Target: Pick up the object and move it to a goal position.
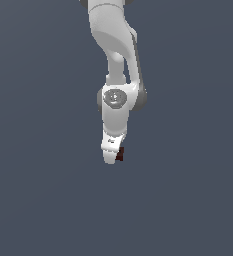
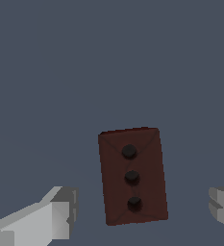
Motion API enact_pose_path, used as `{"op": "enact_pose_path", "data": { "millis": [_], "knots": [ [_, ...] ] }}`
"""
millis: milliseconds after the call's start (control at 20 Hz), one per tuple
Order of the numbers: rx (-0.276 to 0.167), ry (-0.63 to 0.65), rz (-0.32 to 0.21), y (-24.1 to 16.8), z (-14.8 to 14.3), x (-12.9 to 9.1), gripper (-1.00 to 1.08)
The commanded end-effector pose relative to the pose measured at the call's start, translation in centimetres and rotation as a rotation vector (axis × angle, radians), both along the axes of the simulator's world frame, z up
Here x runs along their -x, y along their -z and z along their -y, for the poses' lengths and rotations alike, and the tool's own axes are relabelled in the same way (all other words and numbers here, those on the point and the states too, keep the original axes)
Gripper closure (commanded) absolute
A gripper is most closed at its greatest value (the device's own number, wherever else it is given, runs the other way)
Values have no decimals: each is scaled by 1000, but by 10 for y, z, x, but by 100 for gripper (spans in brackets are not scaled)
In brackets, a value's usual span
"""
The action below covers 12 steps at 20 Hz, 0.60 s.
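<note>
Between the widely parted jaws of the gripper (image 2: 144,211), clear of both fingers (image 2: 56,214), lay the dark maroon-brown block (image 2: 132,175) with three dark dots in a row on its face, resting on the plain grey floor (image 2: 108,62) beyond.

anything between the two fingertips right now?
Yes: in the wrist view the maroon block sits between the open gripper's fingers, with bare gaps either side.
</note>
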<state>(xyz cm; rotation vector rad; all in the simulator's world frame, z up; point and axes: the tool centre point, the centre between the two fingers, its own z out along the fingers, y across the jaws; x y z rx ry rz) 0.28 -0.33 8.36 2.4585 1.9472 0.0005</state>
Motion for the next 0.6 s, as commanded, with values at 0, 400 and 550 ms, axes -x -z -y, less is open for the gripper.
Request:
{"op": "enact_pose_path", "data": {
  "millis": [0,400,550],
  "knots": [
    [-1,-41,-1,3,-1,1,-92],
    [-4,-99,-4,6,-2,2,-92],
    [-4,-95,-4,7,-2,2,-92]
  ]
}}
